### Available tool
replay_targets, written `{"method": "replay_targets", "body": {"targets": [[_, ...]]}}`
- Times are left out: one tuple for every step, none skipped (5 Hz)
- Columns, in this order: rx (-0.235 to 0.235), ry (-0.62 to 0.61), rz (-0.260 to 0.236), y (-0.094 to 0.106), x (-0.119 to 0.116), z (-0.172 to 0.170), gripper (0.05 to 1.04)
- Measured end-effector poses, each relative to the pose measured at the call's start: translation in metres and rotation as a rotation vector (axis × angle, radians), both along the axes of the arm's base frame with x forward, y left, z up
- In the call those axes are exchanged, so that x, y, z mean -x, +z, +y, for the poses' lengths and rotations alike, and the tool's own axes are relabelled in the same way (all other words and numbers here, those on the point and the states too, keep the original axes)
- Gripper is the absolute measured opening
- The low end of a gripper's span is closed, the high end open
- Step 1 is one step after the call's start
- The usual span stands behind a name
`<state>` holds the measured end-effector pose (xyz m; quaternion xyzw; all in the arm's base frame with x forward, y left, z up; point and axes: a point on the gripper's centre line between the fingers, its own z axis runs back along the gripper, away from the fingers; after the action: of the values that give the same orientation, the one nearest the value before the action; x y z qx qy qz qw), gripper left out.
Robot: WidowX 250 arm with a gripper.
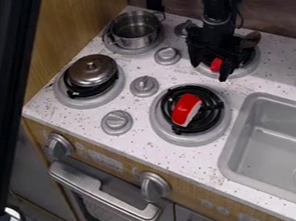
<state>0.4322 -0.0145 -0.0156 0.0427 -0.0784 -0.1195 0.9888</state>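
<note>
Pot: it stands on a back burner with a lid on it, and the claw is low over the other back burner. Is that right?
Not quite: in the camera view the pot has no lid on it; the lid lies on a front burner. The pot is on a back burner, with the claw low over the other.

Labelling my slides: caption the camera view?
Black gripper at silver-rimmed rear burner; curved red-and-white object on black front burner.

Dark wood-grain wall point(275, 8) behind; tan wooden panel point(77, 20) at left.
</note>
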Motion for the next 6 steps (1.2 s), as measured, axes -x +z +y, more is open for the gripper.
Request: {"method": "replay_targets", "body": {"targets": [[-0.002,0.001,0.051,-0.020,0.009,0.000,0.999],[0.001,0.041,0.092,-0.035,0.028,0.007,0.999],[-0.009,0.073,0.095,-0.031,0.042,0.011,0.999],[-0.017,0.099,0.077,-0.023,0.047,0.018,0.999],[-0.012,0.121,0.096,-0.027,0.053,0.023,0.999],[0.000,0.144,0.107,-0.025,0.060,0.025,0.967]]}}
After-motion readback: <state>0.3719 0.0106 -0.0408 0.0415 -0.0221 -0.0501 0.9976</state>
